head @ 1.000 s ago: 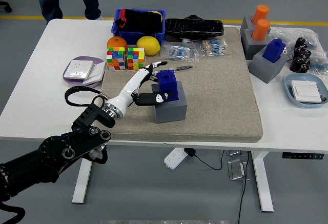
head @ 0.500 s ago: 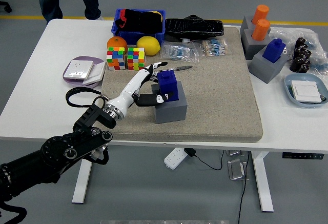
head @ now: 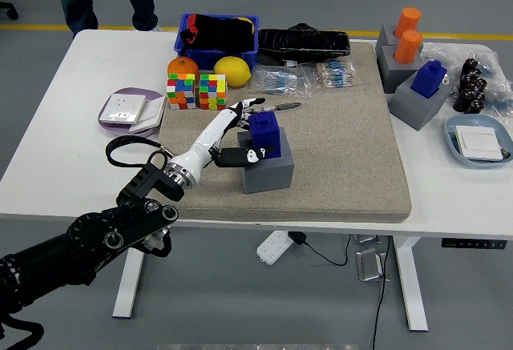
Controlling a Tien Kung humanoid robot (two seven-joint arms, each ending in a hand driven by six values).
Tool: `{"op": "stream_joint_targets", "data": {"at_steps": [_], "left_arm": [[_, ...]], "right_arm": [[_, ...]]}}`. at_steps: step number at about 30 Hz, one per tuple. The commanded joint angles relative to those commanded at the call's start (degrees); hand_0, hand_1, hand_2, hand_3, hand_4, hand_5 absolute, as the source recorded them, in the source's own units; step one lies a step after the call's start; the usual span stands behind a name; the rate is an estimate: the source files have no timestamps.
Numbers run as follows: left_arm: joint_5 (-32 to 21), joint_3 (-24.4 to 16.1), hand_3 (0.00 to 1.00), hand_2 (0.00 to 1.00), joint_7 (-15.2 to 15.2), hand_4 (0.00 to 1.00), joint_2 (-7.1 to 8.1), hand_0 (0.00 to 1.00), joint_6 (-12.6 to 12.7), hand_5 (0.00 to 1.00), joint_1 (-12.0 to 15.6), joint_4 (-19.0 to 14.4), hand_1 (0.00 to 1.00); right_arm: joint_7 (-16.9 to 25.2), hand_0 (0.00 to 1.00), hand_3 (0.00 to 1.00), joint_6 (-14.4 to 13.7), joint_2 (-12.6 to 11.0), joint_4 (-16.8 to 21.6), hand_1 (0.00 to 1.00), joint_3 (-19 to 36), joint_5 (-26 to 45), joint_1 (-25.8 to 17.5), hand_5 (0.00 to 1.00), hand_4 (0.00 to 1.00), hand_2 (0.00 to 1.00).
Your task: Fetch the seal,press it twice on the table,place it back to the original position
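A: Where does it stand? The beige mat (head: 337, 150) lies under the things in the middle, and the grey block (head: 267, 172) sits just beyond the left hand (head: 232, 138).

B: The blue seal (head: 264, 134) is seated on top of that block, right at the fingertips. The thumb lies against its near side and the fingers reach along the far side, though whether the hand is closed on it, and how firmly if so, I cannot tell.

A: Advice?

B: I'd pinch evenly and lift straight up, so the block stays put.
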Motion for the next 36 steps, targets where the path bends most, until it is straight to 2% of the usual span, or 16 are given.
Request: {"op": "stream_joint_targets", "data": {"at_steps": [3, 4, 9, 10, 15, 16, 27, 28, 29, 33, 34, 36], "left_arm": [[-0.01, 0.13, 0.923, 0.33, 0.08, 0.52, 0.08, 0.819, -0.22, 0.002, -0.01, -0.03, 0.397], [-0.05, 0.14, 0.924, 0.471, 0.11, 0.556, 0.09, 0.83, -0.35, 0.002, -0.01, -0.02, 0.58], [-0.65, 0.01, 0.924, 0.471, -0.08, 0.556, 0.13, 0.83, -0.94, 0.002, 0.01, 0.1, 0.58], [-0.69, -0.03, 0.927, 0.751, -0.1, 0.718, 0.14, 0.899, -1.0, 0.002, -0.01, 0.14, 0.845], [-0.78, 0.02, 0.927, 0.751, -0.13, 0.718, 0.15, 0.899, -1.23, 0.002, -0.04, 0.27, 0.845], [-0.77, 0.02, 0.932, 0.828, -0.12, 0.764, 0.14, 0.918, -1.26, 0.002, -0.05, 0.33, 0.894], [-1.01, -0.06, 0.933, 0.859, -0.29, 0.788, 0.16, 0.928, -1.54, 0.002, -0.04, 0.4, 0.918], [-1.12, -0.08, 0.937, 0.892, -0.37, 0.839, 0.18, 0.935, -1.66, 0.002, -0.03, 0.41, 0.942], [-1.23, -0.08, 0.937, 0.892, -0.46, 0.839, 0.2, 0.935, -1.77, 0.002, -0.03, 0.42, 0.942], [-1.87, -0.33, 0.937, 0.892, -0.3, 0.839, 0.3, 0.935, -3.67, 0.002, 0.0, 0.69, 0.942], [-2.11, -0.51, 0.998, 0.998, 0.01, 0.998, 0.33, 0.998, -4.62, 0.139, -0.03, 0.77, 0.998], [-2.58, -0.72, 0.998, 0.998, 0.27, 0.998, 0.3, 0.998, -5.85, 0.139, -0.12, 0.96, 0.998]], "right_arm": [[0.0, 0.802, 0.664, 0.03, 0.03, 0.05, 0.711, -0.03, 0.03, 0.01, 0.557, 0.773, 0.704], [0.0, 0.802, 0.664, 0.03, 0.03, 0.05, 0.711, -0.03, 0.02, 0.0, 0.557, 0.773, 0.704], [0.01, 0.802, 0.664, 0.02, 0.01, 0.0, 0.711, -0.03, -0.06, -0.03, 0.557, 0.773, 0.704], [0.0, 0.802, 0.665, 0.03, 0.01, 0.0, 0.711, -0.05, -0.1, 0.01, 0.557, 0.773, 0.704], [0.01, 0.802, 0.665, 0.04, 0.04, 0.04, 0.711, 0.0, -0.08, 0.04, 0.557, 0.773, 0.704], [0.02, 0.802, 0.664, 0.03, 0.02, 0.02, 0.711, 0.06, -0.09, 0.03, 0.556, 0.773, 0.705], [0.05, 0.801, 0.665, 0.06, 0.03, 0.05, 0.711, 0.14, -0.18, 0.04, 0.556, 0.774, 0.704], [0.06, 0.802, 0.664, 0.05, 0.04, 0.04, 0.71, 0.18, -0.21, 0.04, 0.558, 0.774, 0.703], [0.06, 0.802, 0.664, 0.05, 0.04, 0.04, 0.71, 0.19, -0.21, 0.03, 0.558, 0.774, 0.703], [0.08, 0.802, 0.664, 0.06, 0.03, 0.02, 0.71, 0.23, -0.26, -0.01, 0.558, 0.774, 0.703], [0.08, 0.802, 0.664, 0.06, 0.05, -0.01, 0.71, 0.24, -0.3, -0.01, 0.558, 0.774, 0.704], [0.08, 0.802, 0.664, 0.09, 0.07, -0.01, 0.71, 0.24, -0.31, 0.03, 0.558, 0.774, 0.704]]}}
